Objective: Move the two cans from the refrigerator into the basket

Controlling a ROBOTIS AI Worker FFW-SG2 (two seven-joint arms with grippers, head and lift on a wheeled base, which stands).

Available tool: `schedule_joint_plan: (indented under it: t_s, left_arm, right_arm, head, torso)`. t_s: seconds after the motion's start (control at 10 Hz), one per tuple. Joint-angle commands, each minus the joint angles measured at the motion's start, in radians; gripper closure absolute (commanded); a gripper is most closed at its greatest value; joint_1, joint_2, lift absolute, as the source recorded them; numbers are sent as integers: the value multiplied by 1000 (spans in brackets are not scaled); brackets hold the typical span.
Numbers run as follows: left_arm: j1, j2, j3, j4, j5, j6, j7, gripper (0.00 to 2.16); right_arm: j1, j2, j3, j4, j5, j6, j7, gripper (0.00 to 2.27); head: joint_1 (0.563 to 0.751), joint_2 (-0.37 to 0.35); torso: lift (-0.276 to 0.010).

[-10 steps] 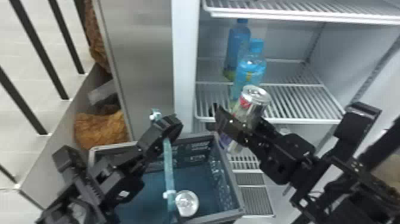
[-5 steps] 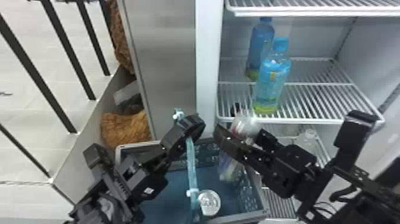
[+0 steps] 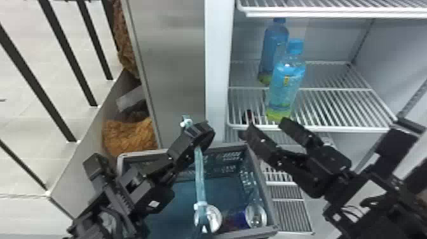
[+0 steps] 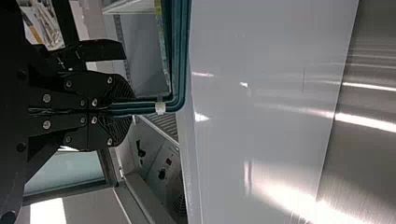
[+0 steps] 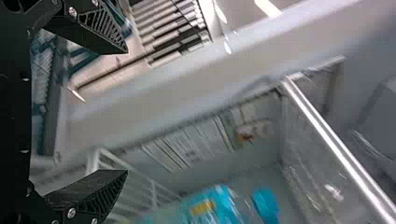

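Cans [image 3: 216, 217]: both inside the basket [image 3: 139, 154] now. At left, left gripper [image 3: 198, 138]: clenched on the basket's teal handle [image 3: 199, 178], as before. Next, first can [image 3: 214, 220]: partly behind the handle. Then second can [image 3: 256, 216]: down near the right wall, no longer up high. Farther right, right gripper [image 3: 266, 125]: released and empty after holding that can.
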Motion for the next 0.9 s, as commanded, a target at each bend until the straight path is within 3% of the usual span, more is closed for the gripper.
schedule_joint_plan:
  t_s: [0.0, 0.6, 0.8]
  left_arm:
    - [4, 0, 4, 0, 2, 0, 0, 1200]
    - [11, 3, 19, 0, -2, -7, 1, 1200]
    - [9, 2, 17, 0, -2, -7, 3, 1200]
  right_arm:
    - [42, 26, -66, 26, 58, -90, 30, 124]
    - [314, 114, -294, -92, 146, -309, 76, 128]
    - [383, 119, -339, -131, 154, -326, 79, 130]
  head:
    - [695, -38]
    - [695, -198]
    - [695, -245]
  torso:
    - [-35]
    - [-35]
    - [-35]
